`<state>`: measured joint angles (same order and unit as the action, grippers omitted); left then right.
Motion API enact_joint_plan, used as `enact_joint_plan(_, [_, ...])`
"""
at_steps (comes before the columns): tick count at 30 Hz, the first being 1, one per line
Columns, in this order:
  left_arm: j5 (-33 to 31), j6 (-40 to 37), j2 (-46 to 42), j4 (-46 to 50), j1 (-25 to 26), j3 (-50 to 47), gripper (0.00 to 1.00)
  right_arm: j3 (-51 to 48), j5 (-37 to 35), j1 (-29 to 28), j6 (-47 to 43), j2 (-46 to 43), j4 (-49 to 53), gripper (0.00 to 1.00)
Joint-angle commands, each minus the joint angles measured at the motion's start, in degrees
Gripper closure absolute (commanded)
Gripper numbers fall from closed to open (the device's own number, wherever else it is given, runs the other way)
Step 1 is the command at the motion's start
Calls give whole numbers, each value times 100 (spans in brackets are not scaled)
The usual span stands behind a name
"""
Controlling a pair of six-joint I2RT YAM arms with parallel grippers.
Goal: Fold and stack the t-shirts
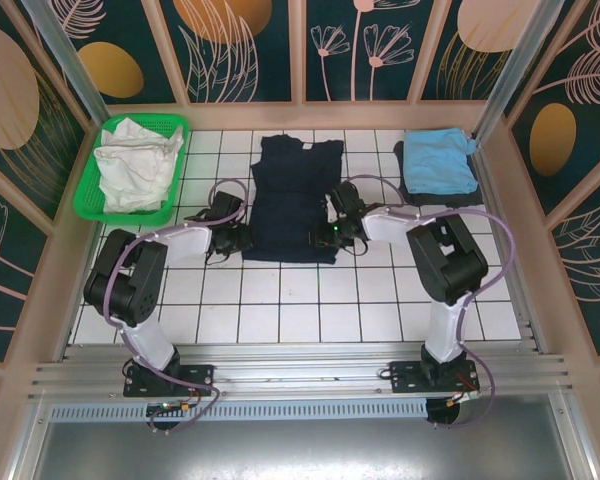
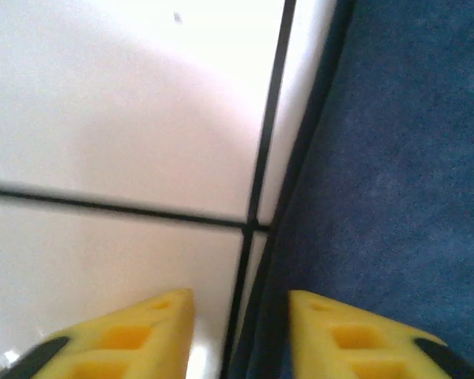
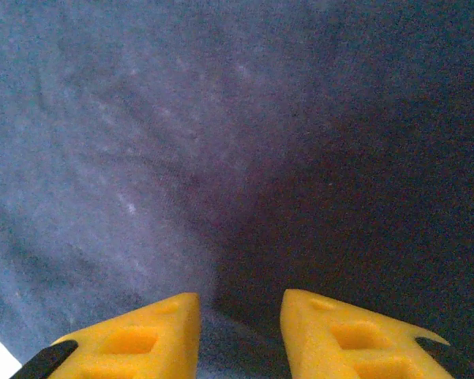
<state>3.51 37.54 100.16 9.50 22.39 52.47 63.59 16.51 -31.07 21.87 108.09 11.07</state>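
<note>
**First:** Posture of the arms, how is it described?

**Second:** Both are seen bent at the elbow and turned inward. The left arm [image 1: 175, 243] is stretched low over the worktop [image 1: 280, 320] toward the left edge of the dark navy t-shirt [image 1: 295, 200]. The right arm [image 1: 395, 225] is folded in from the other side, with its wrist set at the shirt's right edge.

**First:** And the jaws?

**Second:** Both pairs are parted and released, with nothing clasped. In the left wrist view the yellow fingertips [image 2: 158, 332] are placed astride the shirt's edge, one over tile and one over cloth. In the right wrist view the fingertips [image 3: 142, 339] are spread above navy cloth, and a low ridge of it is seen between them.

**First:** Materials and shapes?

**Second:** The navy shirt is a soft, matte knit, laid flat as a long rectangle at the worktop's centre. Glossy white square tiles are divided by thin black lines. The fingertips are wedge-shaped, with square recesses.

**First:** The other shirts?

**Second:** The light blue t-shirt [image 1: 438, 160] is folded into a squarish pad at the far right corner. The white t-shirt [image 1: 135, 165] is crumpled inside the green mesh basket [image 1: 90, 195] at the far left.
</note>
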Motion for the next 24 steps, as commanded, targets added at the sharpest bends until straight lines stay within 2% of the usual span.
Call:
enact_joint_plan(1, [380, 407, -75, 294, 529, -463, 77, -630, -245, -94, 125, -438, 537, 62])
enact_joint_plan(6, [571, 781, -408, 101, 851, -864, 90, -998, -485, -434, 98, -1126, 657, 62])
enact_joint_plan(13, [598, 1064, -1007, 61, 1021, -1500, 95, -1463, -1096, -473, 282, -1827, 956, 61])
enact_joint_plan(15, [624, 1139, -1137, 36, 1071, -1619, 95, -1593, -1106, -471, 555, -2176, 1042, 55])
enact_joint_plan(18, [718, 1222, -1308, 8, 1165, -1728, 88, -1966, -699, -466, 1093, -2800, 850, 49])
enact_joint_plan(22, [857, 1382, -1676, -186, 1247, -1953, 58, -2582, -557, -470, 1459, -3345, 758, 46])
enact_joint_plan(24, [853, 1460, -1917, -233, 1254, -2099, 51, -2810, -611, -459, 1525, -3474, 853, 44])
